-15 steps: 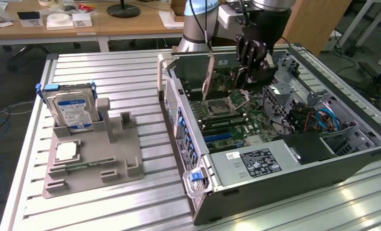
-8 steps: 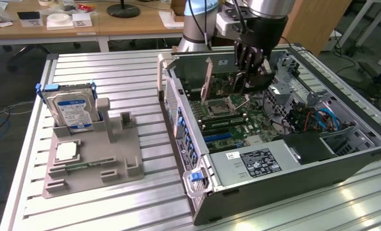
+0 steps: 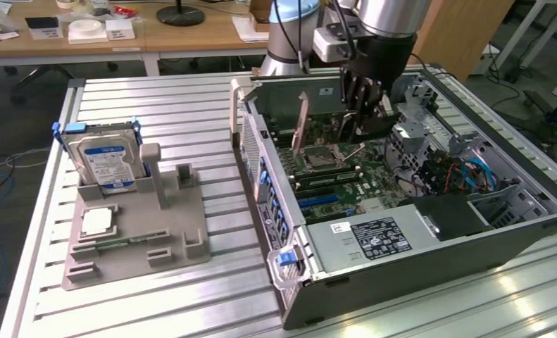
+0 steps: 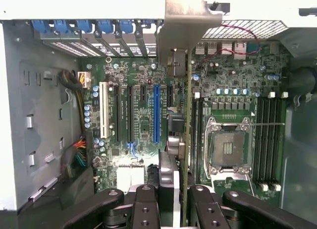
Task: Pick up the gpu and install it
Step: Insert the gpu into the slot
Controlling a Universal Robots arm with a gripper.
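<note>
The gpu [image 4: 186, 115] appears edge-on in the wrist view as a thin greenish board with a black body, and its silvery metal end [image 4: 183, 30] points toward the case's rear wall. My gripper [image 4: 172, 205] is shut on the card's upper edge, with one black finger [image 4: 146, 209] on each side. The card hangs over the motherboard, between the blue slot [image 4: 156, 115] and the processor socket [image 4: 228, 147]. In the exterior view my gripper [image 3: 364, 105] reaches down into the open computer case [image 3: 401, 282], with the gpu's black end [image 3: 370, 129] just under the fingers.
On the exterior view's left, a grey fixture [image 3: 137, 232] holds a blue-labelled hard drive [image 3: 104, 160] and a small square chip [image 3: 98, 222]. Inside the case are the power supply [image 3: 377, 236], memory slots [image 4: 267, 140] and cable bundles [image 4: 74, 157]. A wooden desk [image 3: 193, 32] stands behind.
</note>
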